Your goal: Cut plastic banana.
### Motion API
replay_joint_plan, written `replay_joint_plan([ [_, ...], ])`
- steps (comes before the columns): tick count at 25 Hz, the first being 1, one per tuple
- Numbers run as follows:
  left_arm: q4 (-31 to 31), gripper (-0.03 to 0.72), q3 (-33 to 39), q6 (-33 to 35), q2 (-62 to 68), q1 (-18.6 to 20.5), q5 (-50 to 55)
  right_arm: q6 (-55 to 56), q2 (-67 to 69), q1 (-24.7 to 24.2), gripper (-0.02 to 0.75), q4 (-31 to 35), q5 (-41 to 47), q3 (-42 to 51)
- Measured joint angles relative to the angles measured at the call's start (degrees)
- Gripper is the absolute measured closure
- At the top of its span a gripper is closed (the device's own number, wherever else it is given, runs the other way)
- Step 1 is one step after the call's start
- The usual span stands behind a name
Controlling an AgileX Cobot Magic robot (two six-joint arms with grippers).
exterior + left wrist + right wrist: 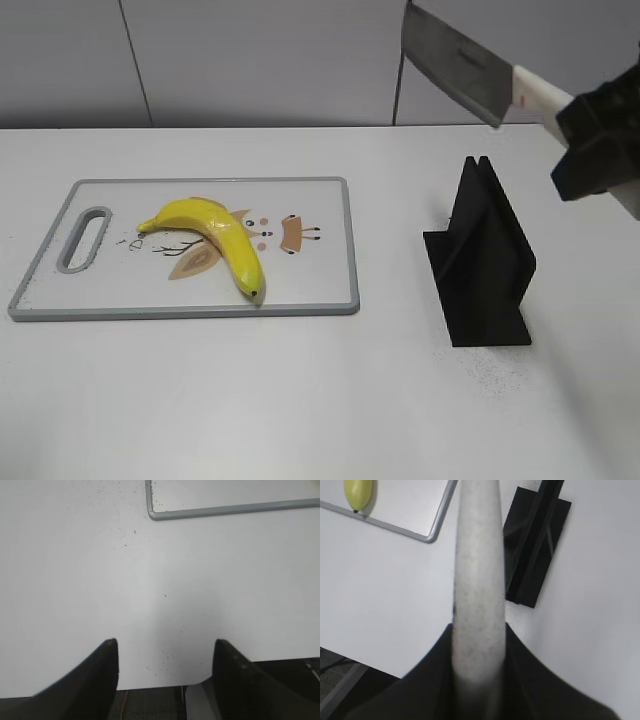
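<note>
Gripping knife [470, 65] handle, R gripper [477, 680] holds it high above stand [480, 262]; L gripper [165, 672] spread over table [100, 570]; banana [215, 232] on board [320, 215]

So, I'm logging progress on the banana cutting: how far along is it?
Done: the knife is out of the black holder, clamped by its handle in the right gripper and raised. In hand: carrying it above the table. Left: the banana is uncut. The left gripper is open over bare table.

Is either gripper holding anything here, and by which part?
The right gripper holds the knife by its white handle. The left gripper is open and empty.
</note>
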Motion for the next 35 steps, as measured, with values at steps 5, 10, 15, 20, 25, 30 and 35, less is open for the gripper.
replay_joint_plan([
  [5, 0.0, 0.109, 4.9, 0.0, -13.3, 0.0, -0.1, 3.5, -4.3, 0.0, 0.575, -0.7, -1.3, 5.6],
  [10, 0.0, 0.109, 8.5, 0.0, -24.3, 0.0, -0.5, 5.4, -6.6, 0.0, 0.575, -0.7, -3.6, 10.2],
  [15, 0.0, 0.109, 13.2, 0.0, -34.8, 0.0, -0.9, 8.0, -8.2, 0.0, 0.575, -1.1, -5.3, 13.6],
  [20, 0.0, 0.109, 15.8, 0.0, -44.2, 0.0, -1.9, 12.4, -9.8, 0.0, 0.575, -3.3, -7.8, 16.8],
  [25, 0.2, 0.112, 19.4, 0.0, -48.6, 0.0, -6.1, 13.8, -9.9, 0.0, 0.575, -4.0, -8.7, 18.6],
  [30, 0.3, 0.112, 20.3, 0.0, -48.7, 0.0, -7.7, 15.2, -9.9, 0.0, 0.575, -4.0, -10.8, 18.7],
  [35, 0.3, 0.112, 20.3, 0.0, -48.7, 0.0, -7.9, 15.8, -9.2, 0.0, 0.575, -4.4, -13.8, 18.7],
])
